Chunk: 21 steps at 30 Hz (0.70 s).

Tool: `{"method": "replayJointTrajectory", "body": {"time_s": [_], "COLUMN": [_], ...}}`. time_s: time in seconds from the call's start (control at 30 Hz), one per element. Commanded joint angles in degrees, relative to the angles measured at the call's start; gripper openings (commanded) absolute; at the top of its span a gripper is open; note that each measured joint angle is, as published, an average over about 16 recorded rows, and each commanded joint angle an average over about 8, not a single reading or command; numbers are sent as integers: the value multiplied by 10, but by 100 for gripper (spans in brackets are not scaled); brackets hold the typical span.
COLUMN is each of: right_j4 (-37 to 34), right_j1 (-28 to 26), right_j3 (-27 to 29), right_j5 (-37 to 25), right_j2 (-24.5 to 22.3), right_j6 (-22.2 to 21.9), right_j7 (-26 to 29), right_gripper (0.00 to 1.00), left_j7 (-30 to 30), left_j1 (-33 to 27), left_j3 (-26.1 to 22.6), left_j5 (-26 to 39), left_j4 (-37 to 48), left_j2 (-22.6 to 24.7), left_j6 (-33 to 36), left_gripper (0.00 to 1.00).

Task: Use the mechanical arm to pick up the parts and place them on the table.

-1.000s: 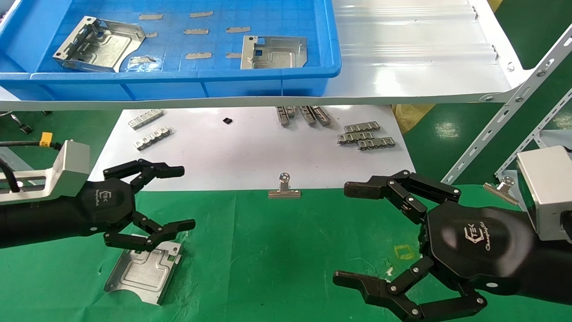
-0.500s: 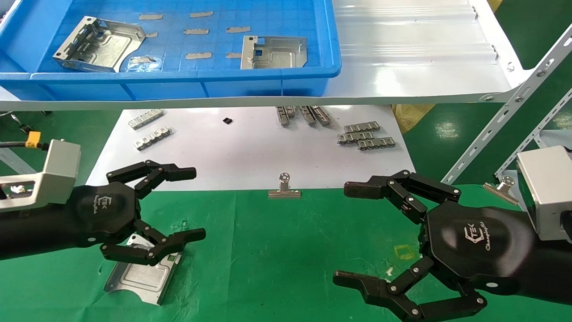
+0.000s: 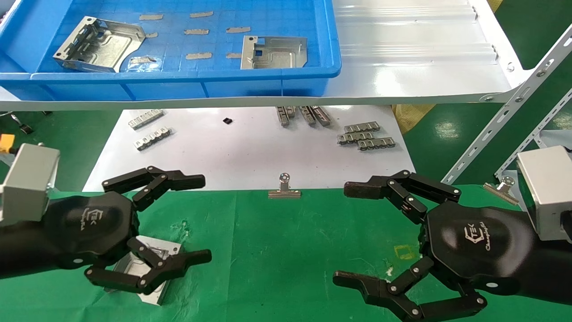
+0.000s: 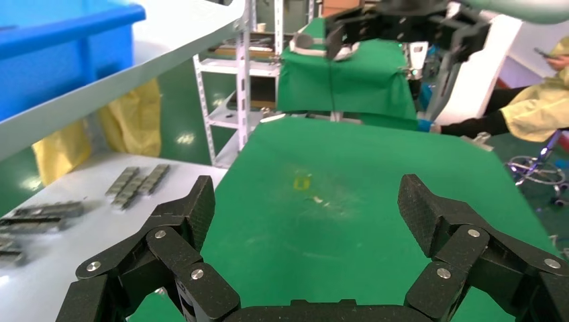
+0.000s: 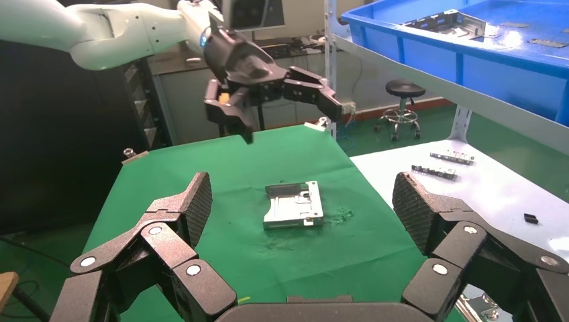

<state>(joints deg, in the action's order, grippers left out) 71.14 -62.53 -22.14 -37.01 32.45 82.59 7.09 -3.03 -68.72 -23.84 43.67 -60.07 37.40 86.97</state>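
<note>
One silvery part [image 3: 167, 248] lies flat on the green table [image 3: 286, 250] at the left, partly hidden under my left gripper [image 3: 202, 219]. That gripper is open and empty and hovers above the part without touching it. The right wrist view shows the same part [image 5: 293, 204] on the cloth with the left gripper [image 5: 268, 94] raised above it. Two more parts [image 3: 100, 44] [image 3: 275, 52] lie in the blue tray [image 3: 178, 82]. My right gripper [image 3: 345, 235] is open and empty over the table's right side. The left wrist view shows open fingers [image 4: 194, 208] over bare cloth.
The blue tray stands on a white shelf [image 3: 424, 67] overhanging the back. A white sheet [image 3: 246, 152] below it holds small grey toothed strips [image 3: 366, 136]. A binder clip [image 3: 284, 188] sits at the sheet's front edge, and another [image 3: 502, 188] at the right. Slotted shelf struts [image 3: 505, 120] slant at the right.
My left gripper has drawn back toward me and risen, staying open, and covers more of the part. The part stays on the cloth. The right arm has not moved.
</note>
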Motion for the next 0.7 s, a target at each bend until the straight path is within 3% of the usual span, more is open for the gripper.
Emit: {"method": "replayJointTrajectory", "body": {"time_s": [0.03, 0.43, 0.7], "right_j4": [0, 0, 0], "right_j1": [0, 0, 0], "right_j3": [0, 0, 0], "right_j5": [0, 0, 0], "right_j2": [0, 0, 0], "right_j6": [0, 0, 0], "right_j7": [0, 0, 0], "right_gripper": [100, 100, 100], "left_j7": [-12, -74, -84], "left_j1": [11, 69, 82], "left_j3": [12, 76, 90], "left_j5": [-3, -18, -22], "left_j4": [-20, -131, -155], "left_j2": [-4, -23, -27], "left_j6": [-2, -12, -14], "left_gripper": [100, 100, 100]}}
